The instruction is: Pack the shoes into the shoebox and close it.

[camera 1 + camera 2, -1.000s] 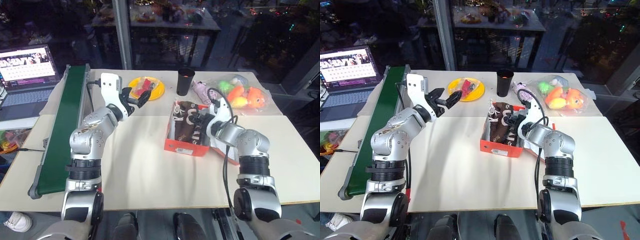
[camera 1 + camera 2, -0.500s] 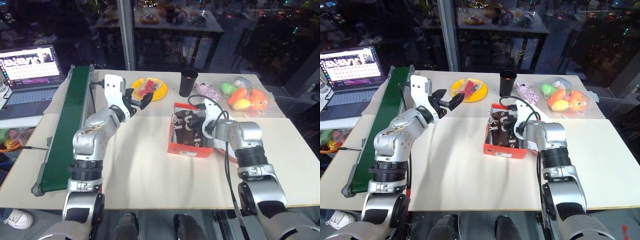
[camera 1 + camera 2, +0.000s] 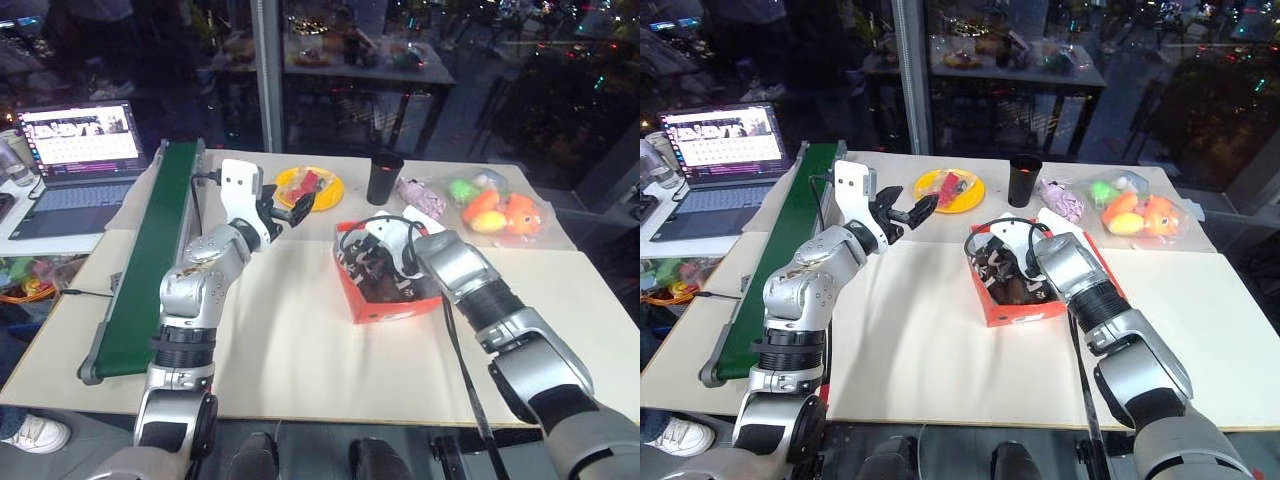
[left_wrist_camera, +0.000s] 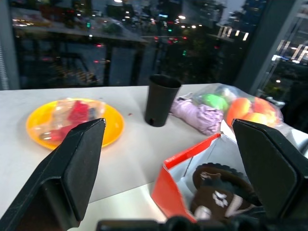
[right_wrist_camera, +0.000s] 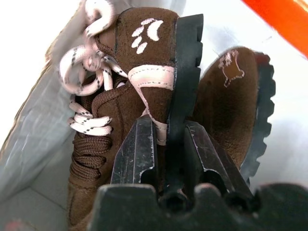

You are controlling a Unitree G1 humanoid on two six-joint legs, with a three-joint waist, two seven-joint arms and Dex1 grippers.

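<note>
a long green conveyor belt (image 3: 150, 250) lies flat at the table's left edge. above the pale matte table (image 3: 290, 340) the left gripper (image 3: 291, 207) hovers, black fingers spread wide, nothing between them, aimed toward a round yellow plate (image 3: 312, 187). a tapered black cup (image 3: 384, 178) stands upright. the red-orange cardboard shoebox (image 3: 390, 301) sits open mid-table, white inside. the right gripper (image 5: 166, 149) angles down into it, pinching the lugged black sole of one of the brown suede shoes (image 5: 144, 77); both lie in the box.
</note>
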